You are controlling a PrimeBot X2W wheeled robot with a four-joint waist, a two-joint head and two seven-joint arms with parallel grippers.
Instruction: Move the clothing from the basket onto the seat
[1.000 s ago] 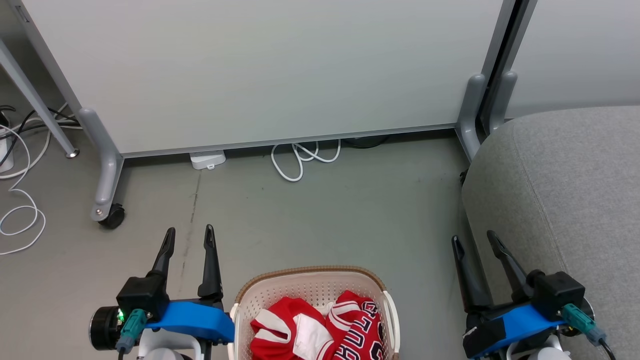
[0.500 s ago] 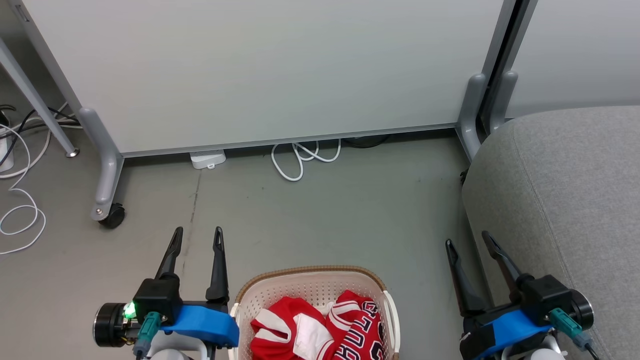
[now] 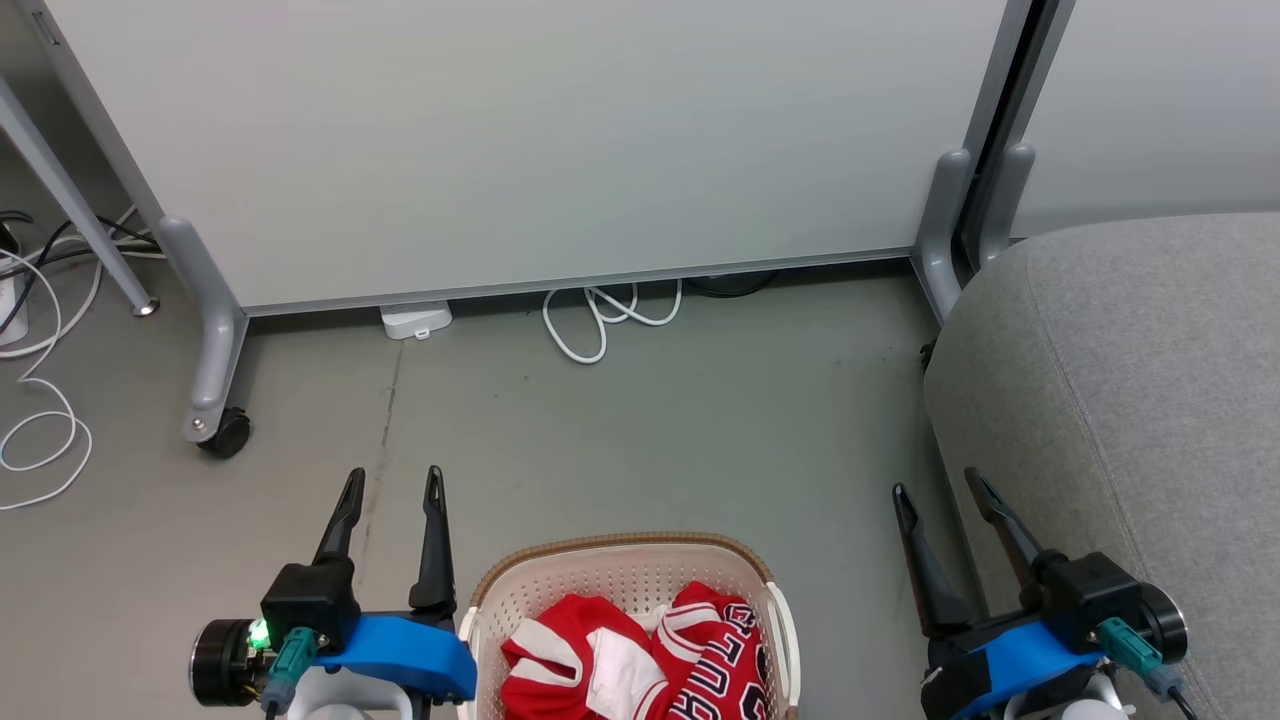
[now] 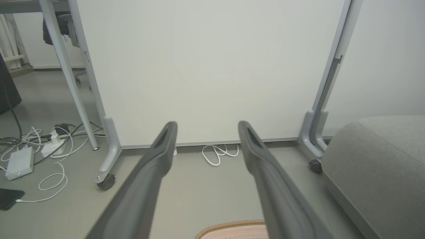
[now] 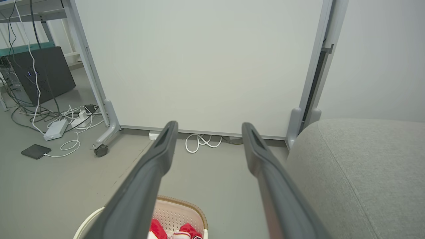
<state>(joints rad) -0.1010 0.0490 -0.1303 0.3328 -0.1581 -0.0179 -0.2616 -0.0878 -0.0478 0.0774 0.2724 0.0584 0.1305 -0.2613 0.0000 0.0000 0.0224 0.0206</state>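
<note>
Since 1 second ago, your left gripper (image 3: 393, 472) has slid a little closer to the basket (image 3: 620, 542), and its fingertips sit slightly lower in the head view. Your right gripper (image 3: 935, 482) has also drawn in a touch toward the basket. Over the last half second both barely change. The basket, the clothing (image 3: 640, 660) and the room keep their places.

Both grippers are released, the 2 fingers of each spread wide with nothing between them. The left one hangs just left of the basket. The right one hangs well to the basket's right, close by the seat (image 3: 1130, 380); you cannot tell whether it touches the fabric.

The clothing lies bunched inside the basket: 2 red pieces with white trim, the right one carrying black-and-white lettering. The basket stands on the grey floor (image 3: 650, 440), and the light grey seat rises to the basket's right, apart from it.

Beyond the basket a pale partition panel (image 3: 520, 140) stands on grey legs, with a black caster (image 3: 225, 433) under the leg to the basket's far left. A coiled white cable (image 3: 600, 315) and a small white box (image 3: 415, 320) lie at the panel's foot beyond the basket. More loose cables (image 3: 40, 420) trail on the floor far to the basket's left.
</note>
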